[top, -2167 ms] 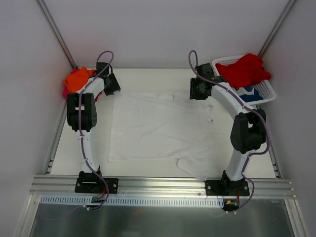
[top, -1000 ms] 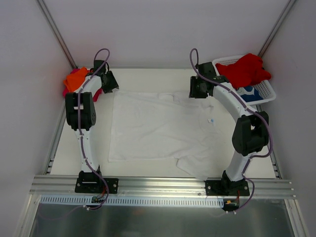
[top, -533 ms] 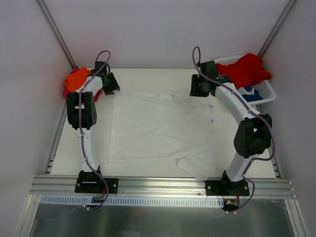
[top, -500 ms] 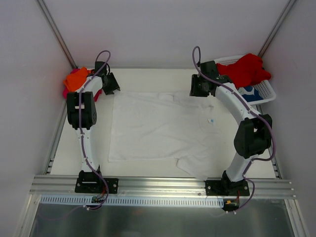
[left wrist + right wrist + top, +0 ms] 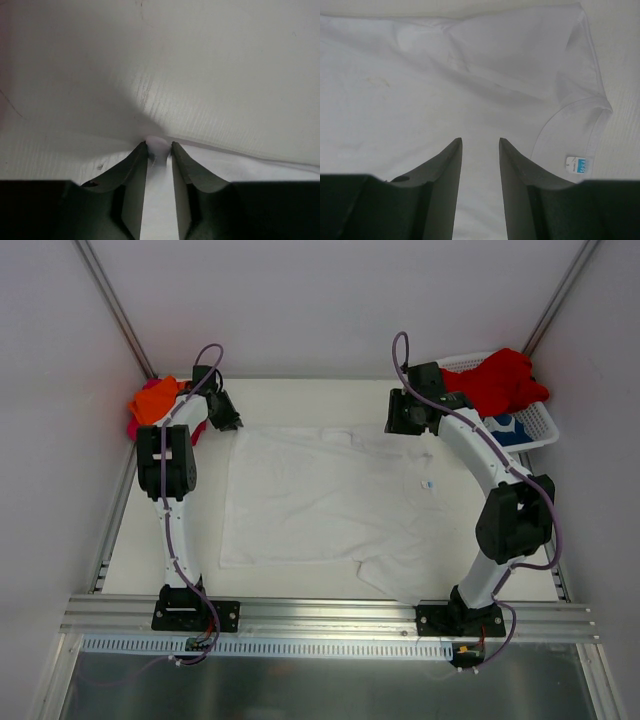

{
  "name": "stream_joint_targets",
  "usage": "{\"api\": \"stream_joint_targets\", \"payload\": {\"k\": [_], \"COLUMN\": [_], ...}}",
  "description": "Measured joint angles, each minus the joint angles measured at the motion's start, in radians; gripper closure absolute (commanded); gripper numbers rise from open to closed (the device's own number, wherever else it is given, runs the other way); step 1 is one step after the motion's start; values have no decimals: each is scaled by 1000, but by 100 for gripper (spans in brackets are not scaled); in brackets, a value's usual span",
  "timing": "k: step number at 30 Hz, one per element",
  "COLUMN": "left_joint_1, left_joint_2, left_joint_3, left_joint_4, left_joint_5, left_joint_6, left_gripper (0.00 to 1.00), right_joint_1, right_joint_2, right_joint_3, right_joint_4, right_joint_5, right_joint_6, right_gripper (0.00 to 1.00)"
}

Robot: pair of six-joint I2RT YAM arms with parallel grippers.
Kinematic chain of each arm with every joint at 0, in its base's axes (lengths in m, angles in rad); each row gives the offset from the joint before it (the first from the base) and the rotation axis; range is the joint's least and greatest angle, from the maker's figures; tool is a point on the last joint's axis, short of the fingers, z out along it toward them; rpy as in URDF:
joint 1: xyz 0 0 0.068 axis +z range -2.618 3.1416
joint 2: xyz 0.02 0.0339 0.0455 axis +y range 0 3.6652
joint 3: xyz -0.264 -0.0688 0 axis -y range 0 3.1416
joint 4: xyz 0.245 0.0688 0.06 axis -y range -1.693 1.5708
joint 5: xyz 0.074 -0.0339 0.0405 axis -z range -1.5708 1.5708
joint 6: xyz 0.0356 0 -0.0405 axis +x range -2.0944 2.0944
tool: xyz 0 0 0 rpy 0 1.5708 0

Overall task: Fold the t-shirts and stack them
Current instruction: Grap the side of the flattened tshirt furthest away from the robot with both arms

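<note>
A plain white t-shirt [image 5: 325,495] lies spread flat in the middle of the table, its collar label [image 5: 580,164] showing. My left gripper [image 5: 228,420] is down at the shirt's far left corner, and its jaws pinch a small fold of the white cloth [image 5: 159,143] between the tips. My right gripper [image 5: 480,142] hovers open over the shirt's far right part, beside the collar [image 5: 570,107], holding nothing. An orange t-shirt [image 5: 155,398] with a magenta one [image 5: 132,427] under it lies at the far left. A red t-shirt [image 5: 497,382] and a blue-and-white one [image 5: 505,427] sit in the basket.
A white mesh basket [image 5: 541,422] stands at the far right corner, just right of my right arm. Metal rails run along the near edge [image 5: 330,615], and walls close in both sides. One sleeve [image 5: 395,575] hangs toward the near edge.
The left jaws have narrowed onto a fold at the shirt's far left corner. The right gripper has risen slightly, staying open. The shirt lies as before.
</note>
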Motion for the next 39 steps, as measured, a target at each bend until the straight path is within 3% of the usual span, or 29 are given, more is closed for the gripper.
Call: {"api": "stream_joint_targets", "payload": {"k": [1,3,19,31,39], "left_joint_1": [0,0,0,0,0], "left_joint_2": [2,5,5,5,2], "left_joint_3": [0,0,-10,-14,-21], "left_joint_4": [0,-3,-1,4,10], "left_joint_5": [2,5,21,22,22], "left_joint_6": [-1,-7,-5,-5,-5], "left_gripper": [93,100,100,100,100], "right_joint_1": [0,0,-34,-128,-165], "right_joint_2": [-1,-2,-4,188,226], "right_joint_3": [0,0,-176,-66,-51], "right_joint_4": [0,0,30,76,100], "right_joint_5": [0,0,3,-64,-102], "right_joint_6": [0,1,36,56,80], "right_gripper": [61,61,61,63,63]}}
